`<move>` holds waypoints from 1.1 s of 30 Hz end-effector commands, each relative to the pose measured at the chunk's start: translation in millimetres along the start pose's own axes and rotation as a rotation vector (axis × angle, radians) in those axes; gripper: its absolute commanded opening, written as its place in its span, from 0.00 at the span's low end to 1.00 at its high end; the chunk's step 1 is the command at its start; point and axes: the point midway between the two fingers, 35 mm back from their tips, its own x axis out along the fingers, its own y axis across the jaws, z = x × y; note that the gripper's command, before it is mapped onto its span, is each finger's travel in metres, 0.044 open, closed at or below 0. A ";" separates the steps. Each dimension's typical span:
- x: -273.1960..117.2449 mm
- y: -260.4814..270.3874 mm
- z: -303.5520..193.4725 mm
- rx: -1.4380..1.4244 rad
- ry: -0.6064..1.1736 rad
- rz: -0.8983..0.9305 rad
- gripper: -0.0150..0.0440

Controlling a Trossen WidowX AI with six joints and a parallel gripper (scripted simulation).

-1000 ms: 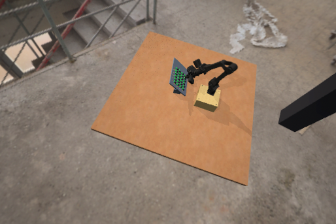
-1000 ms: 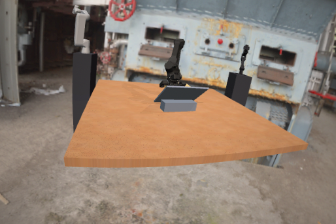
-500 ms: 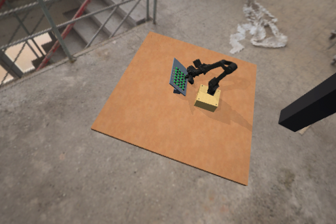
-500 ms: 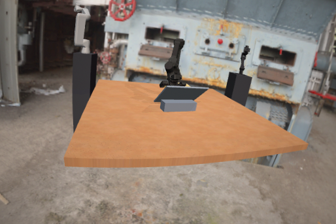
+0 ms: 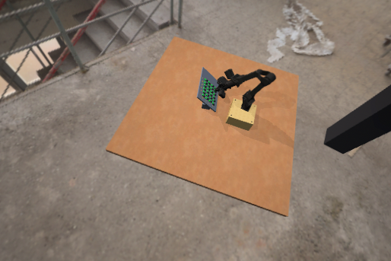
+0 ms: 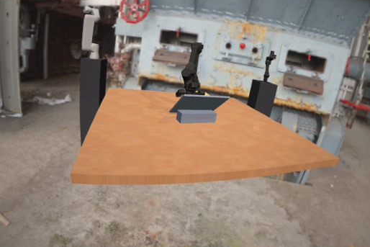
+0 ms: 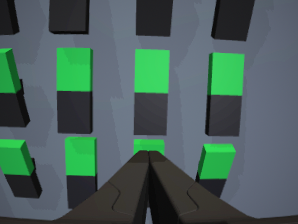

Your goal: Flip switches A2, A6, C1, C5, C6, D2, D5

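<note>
The tilted blue-grey panel (image 5: 204, 74) (image 7: 272, 100) carries rows of green-and-black rocker switches; the exterior view shows only its back (image 6: 201, 103). My gripper (image 5: 217, 90) (image 7: 147, 159) is shut and empty, at the panel's near side. In the wrist view its tips overlap a lowest-row switch (image 7: 149, 144), second from the right, and hide its lower part; contact cannot be told. The rightmost switch (image 7: 217, 161) of that row is beside the fingers. The row above shows a switch (image 7: 151, 71) with its green half up. No printed letters or numbers are readable.
The panel stands on a grey block (image 6: 197, 116) on the wooden table top (image 5: 167, 119) (image 6: 216, 149). The arm's yellow base (image 5: 240, 112) is close to the panel. Black pillars (image 5: 357, 125) (image 6: 93, 95) stand beyond the table.
</note>
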 end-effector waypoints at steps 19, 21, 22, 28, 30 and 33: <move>-65.0 16.0 17.4 -0.001 -0.009 0.001 0.25; -66.8 26.6 29.1 0.000 -0.010 0.001 0.25; -68.1 32.2 34.8 0.001 -0.013 0.000 0.25; -72.6 46.7 48.7 0.005 -0.026 0.000 0.25; -72.6 46.7 48.7 0.005 -0.026 0.000 0.25; -72.6 46.7 48.7 0.005 -0.026 0.000 0.25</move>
